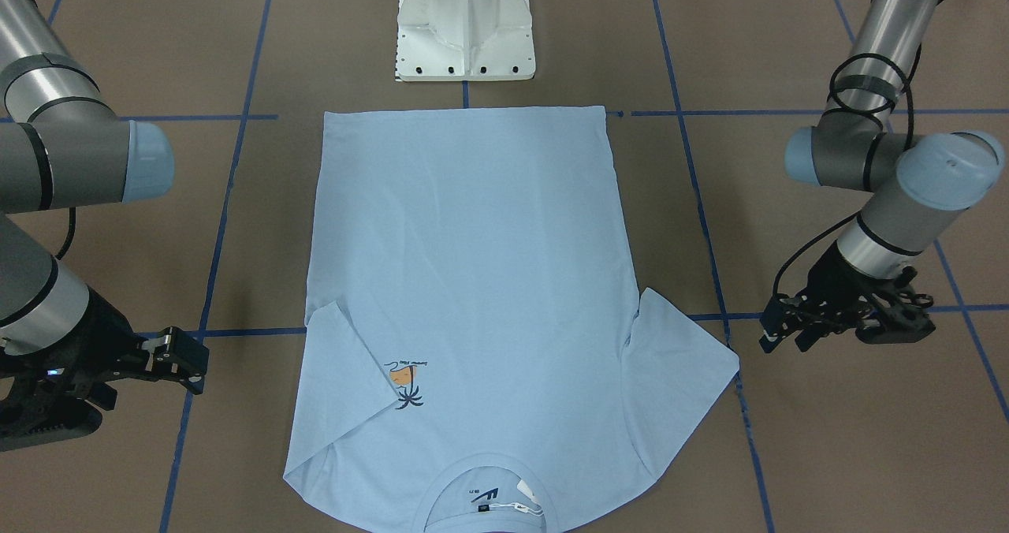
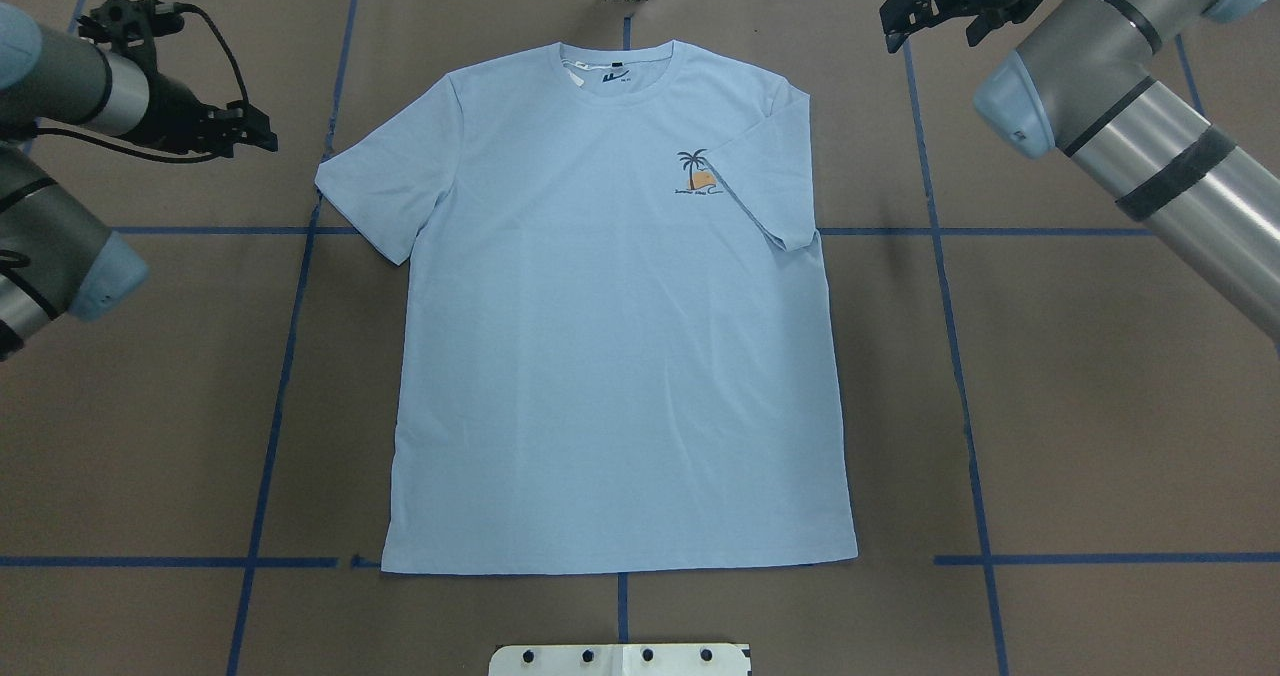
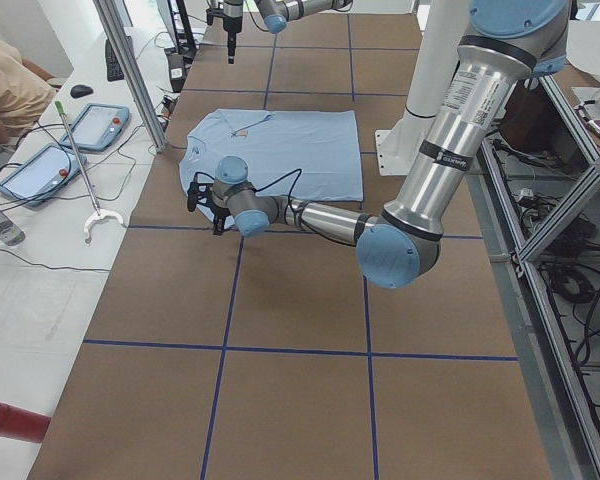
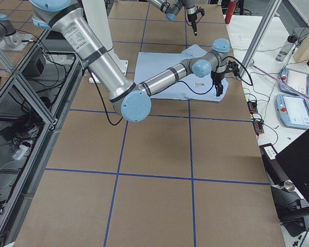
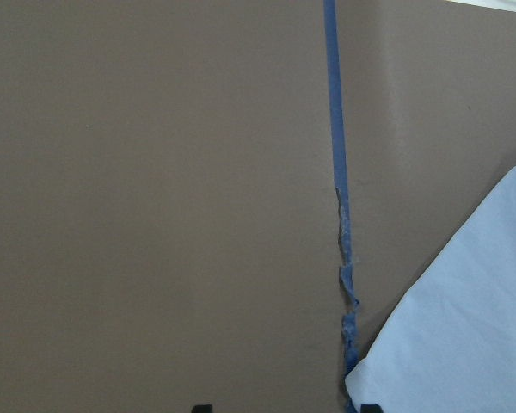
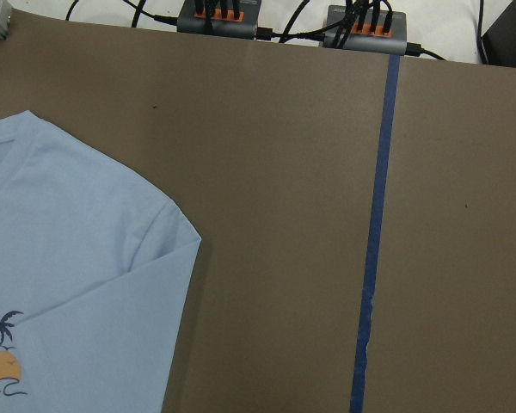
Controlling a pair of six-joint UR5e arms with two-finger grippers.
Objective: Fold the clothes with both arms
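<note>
The light blue T-shirt (image 2: 610, 356) lies flat and chest up on the brown table, collar (image 2: 615, 61) at the far edge and hem toward the robot base. The sleeve beside the palm-tree print (image 2: 697, 171) is folded in over the chest; the other sleeve (image 2: 375, 181) is spread out. My left gripper (image 2: 262, 131) hovers open just outside the spread sleeve, whose corner (image 5: 464, 327) shows in the left wrist view. My right gripper (image 2: 932, 28) is open, off the shirt beyond the folded sleeve's shoulder (image 6: 155, 224). Neither gripper holds anything.
The white pedestal base (image 1: 465, 28) stands just past the hem. Blue tape lines (image 2: 945, 286) cross the table. Power strips with cables (image 6: 219, 13) line the far edge. On the side desk lie tablets (image 3: 100, 125), with a person's sleeve (image 3: 5, 80) beside them.
</note>
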